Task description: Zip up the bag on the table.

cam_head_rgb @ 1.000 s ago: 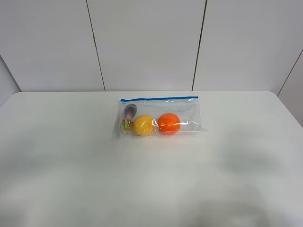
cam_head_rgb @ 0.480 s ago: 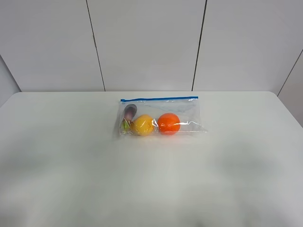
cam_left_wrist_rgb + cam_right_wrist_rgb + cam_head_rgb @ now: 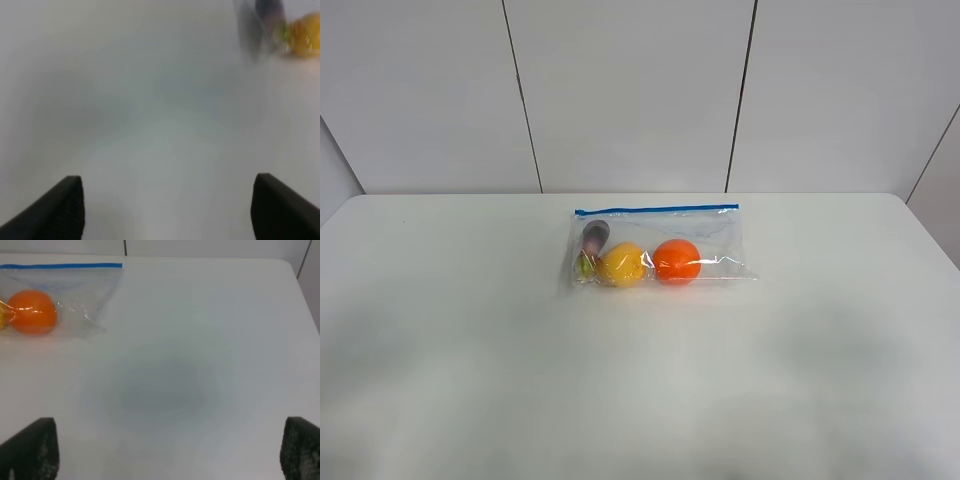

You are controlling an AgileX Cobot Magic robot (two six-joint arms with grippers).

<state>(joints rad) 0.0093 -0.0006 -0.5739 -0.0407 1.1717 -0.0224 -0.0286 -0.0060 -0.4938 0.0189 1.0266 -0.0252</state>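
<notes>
The bag (image 3: pixel 660 248) lies flat on the table (image 3: pixel 640 380), a little behind its middle, with the blue zipper strip (image 3: pixel 656 210) along its far edge. Through the clear plastic I see an orange (image 3: pixel 677 260), a yellow pear (image 3: pixel 622 264) and a purple eggplant (image 3: pixel 594 236). Neither arm shows in the exterior high view. My left gripper (image 3: pixel 167 210) is open over bare tabletop, with the blurred bag (image 3: pixel 272 25) well ahead of it. My right gripper (image 3: pixel 167 450) is open and empty too, and the bag (image 3: pixel 60 295) with its orange (image 3: pixel 32 311) lies well ahead.
A white panelled wall (image 3: pixel 630 90) rises right behind the table's far edge. The table's rounded far right corner (image 3: pixel 287 265) shows in the right wrist view. Only the bag lies on the tabletop.
</notes>
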